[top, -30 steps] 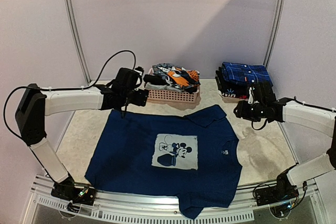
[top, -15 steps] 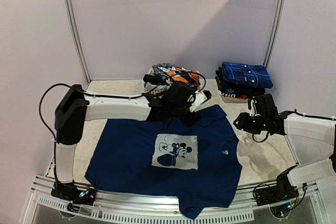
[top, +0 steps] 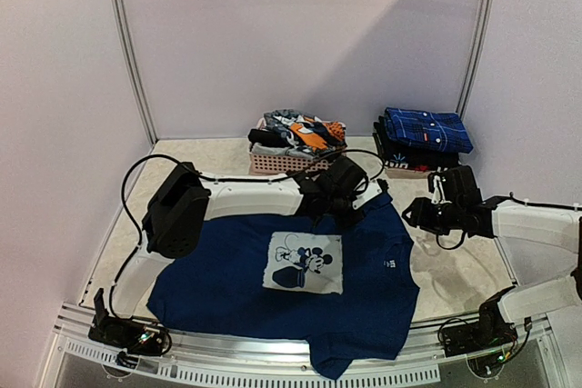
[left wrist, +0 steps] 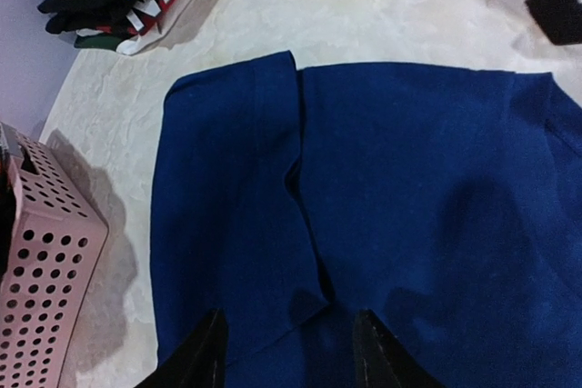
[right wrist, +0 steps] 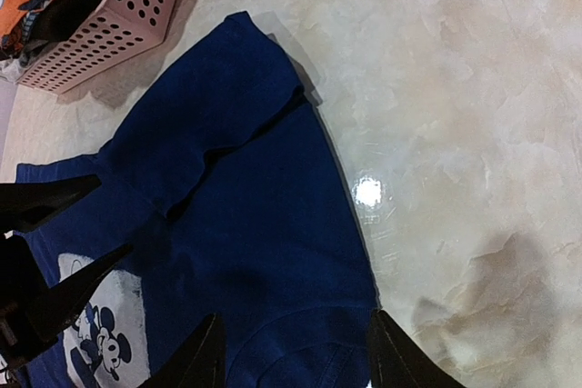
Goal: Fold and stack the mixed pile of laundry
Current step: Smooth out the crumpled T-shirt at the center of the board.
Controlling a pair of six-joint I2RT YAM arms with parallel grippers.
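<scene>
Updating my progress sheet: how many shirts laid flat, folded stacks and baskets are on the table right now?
navy T-shirt, laid flat: 1
folded stack: 1
pink basket, unfolded garments inside: 1
Total: 3

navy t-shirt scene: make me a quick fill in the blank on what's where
The navy T-shirt lies spread flat with its print facing ___.
The loose garments sit in a pink ___.
The folded stack stands at the table's far ___ corner.
Missing words: up; basket; right.
</scene>
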